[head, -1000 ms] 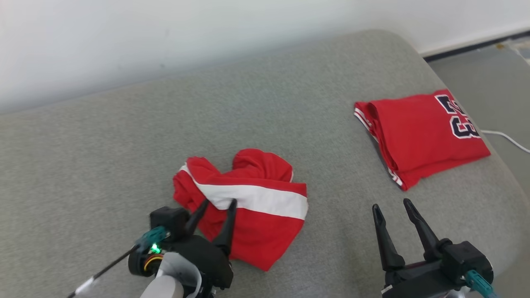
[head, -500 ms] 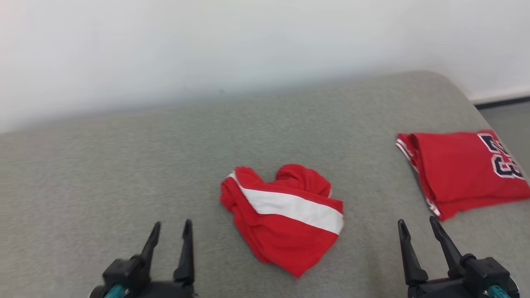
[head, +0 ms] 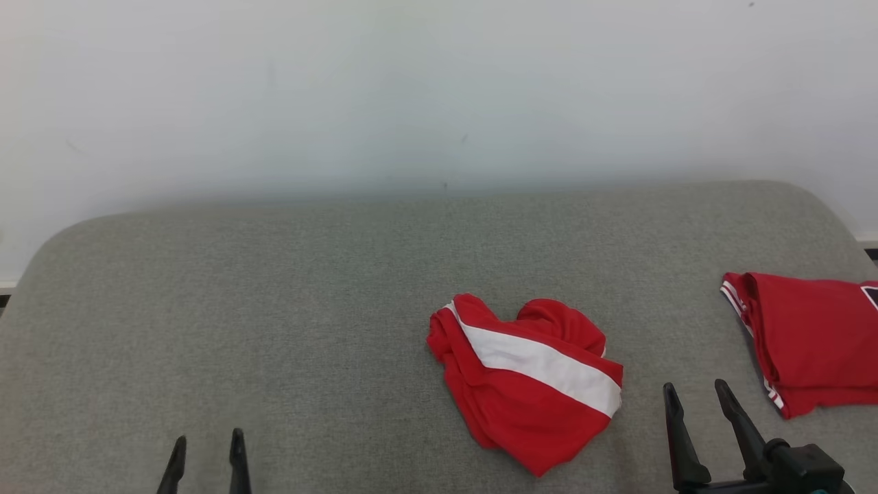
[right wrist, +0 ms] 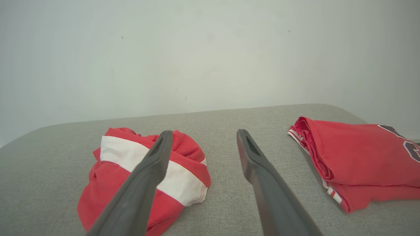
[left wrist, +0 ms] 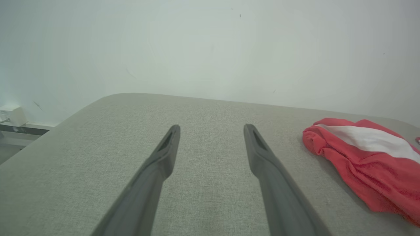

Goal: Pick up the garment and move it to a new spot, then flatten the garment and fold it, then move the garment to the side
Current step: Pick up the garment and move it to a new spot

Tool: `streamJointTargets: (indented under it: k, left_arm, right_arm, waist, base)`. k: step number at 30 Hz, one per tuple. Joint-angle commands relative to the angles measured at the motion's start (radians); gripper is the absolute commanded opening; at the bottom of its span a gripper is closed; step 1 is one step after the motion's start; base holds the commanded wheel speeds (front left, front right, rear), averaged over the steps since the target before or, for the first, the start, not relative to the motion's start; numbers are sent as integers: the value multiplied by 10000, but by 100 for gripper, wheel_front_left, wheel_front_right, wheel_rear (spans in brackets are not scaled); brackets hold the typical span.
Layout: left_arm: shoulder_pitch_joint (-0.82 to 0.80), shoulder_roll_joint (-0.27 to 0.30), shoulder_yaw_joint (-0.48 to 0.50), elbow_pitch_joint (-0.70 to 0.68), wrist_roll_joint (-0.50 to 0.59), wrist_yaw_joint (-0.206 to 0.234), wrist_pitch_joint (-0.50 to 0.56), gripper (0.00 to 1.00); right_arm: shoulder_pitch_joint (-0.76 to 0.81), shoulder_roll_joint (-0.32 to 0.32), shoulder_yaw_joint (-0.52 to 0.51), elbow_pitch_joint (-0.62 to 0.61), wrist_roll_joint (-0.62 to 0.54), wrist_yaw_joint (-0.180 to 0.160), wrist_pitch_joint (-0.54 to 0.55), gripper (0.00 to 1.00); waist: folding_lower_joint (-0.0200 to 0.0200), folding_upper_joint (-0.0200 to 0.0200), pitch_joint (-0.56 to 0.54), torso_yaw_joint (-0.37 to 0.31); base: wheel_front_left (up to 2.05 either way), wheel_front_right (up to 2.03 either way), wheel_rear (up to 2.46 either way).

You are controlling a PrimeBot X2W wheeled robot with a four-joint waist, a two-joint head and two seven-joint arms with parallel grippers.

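Note:
The garment (head: 528,384) is a crumpled red piece with a broad white stripe, lying in a heap on the grey padded surface (head: 274,309), right of centre. My left gripper (head: 208,439) stands open at the lower left, well to the left of the heap with bare fabric between them. In the left wrist view the gripper (left wrist: 212,127) holds nothing and the garment (left wrist: 361,157) lies off to its right. My right gripper (head: 694,387) is open just right of the heap. In the right wrist view this gripper (right wrist: 204,132) is empty, and its left finger overlaps the garment (right wrist: 105,173).
A second red garment (head: 809,336), neatly folded and with dark numerals, lies at the surface's right end, also in the right wrist view (right wrist: 354,154). A pale wall runs behind the surface. The surface's corners are rounded, with floor beyond the left end (left wrist: 6,150).
The head camera has swung, shifting the whole picture. My left gripper has drawn back from the garment's near edge to the lower left. The garment keeps its shape.

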Motion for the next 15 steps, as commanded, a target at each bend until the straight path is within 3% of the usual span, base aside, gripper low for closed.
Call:
streamJointTargets:
  k: [1, 15]
  left_arm:
    - [195, -37, 182, -24, 218, -110, -28, 100]
    - [870, -429, 1290, 127, 939, -883, -29, 100]
  right_arm:
    - [113, 19, 12, 73, 47, -28, -24, 100]
    - [244, 162, -59, 509, 154, -28, -179, 100]
  waist:
    - [2, 0, -135, 159]
    - [2, 0, -228, 339]
  base:
    - [0, 0, 0]
    - [0, 0, 0]
